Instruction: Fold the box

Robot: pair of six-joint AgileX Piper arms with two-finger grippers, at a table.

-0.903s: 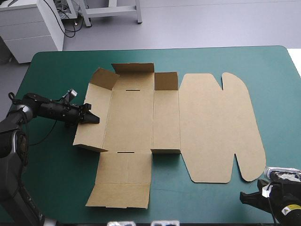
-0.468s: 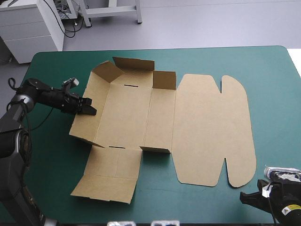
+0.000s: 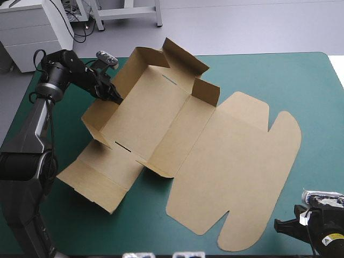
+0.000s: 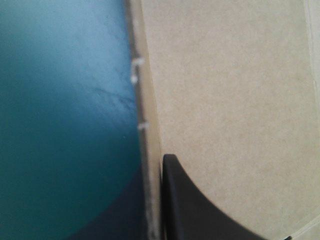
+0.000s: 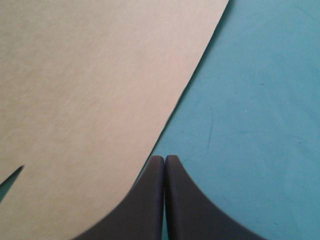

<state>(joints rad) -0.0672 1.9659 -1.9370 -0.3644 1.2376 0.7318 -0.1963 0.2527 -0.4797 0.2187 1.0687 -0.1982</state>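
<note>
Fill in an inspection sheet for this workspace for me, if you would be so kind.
Surface: teal-green table cover, smooth.
Job's things: brown cut cardboard box, skewed on the table, left and far walls raised, lid flat.
Clutter: nothing seen.
Grippers: left gripper shut on the box's left wall; right gripper shut, empty, beside the lid's edge.
Cables: black ones by the white cabinet and along the left arm.
Surroundings: white drawer cabinet and white metal frame on the grey floor beyond the table.
</note>
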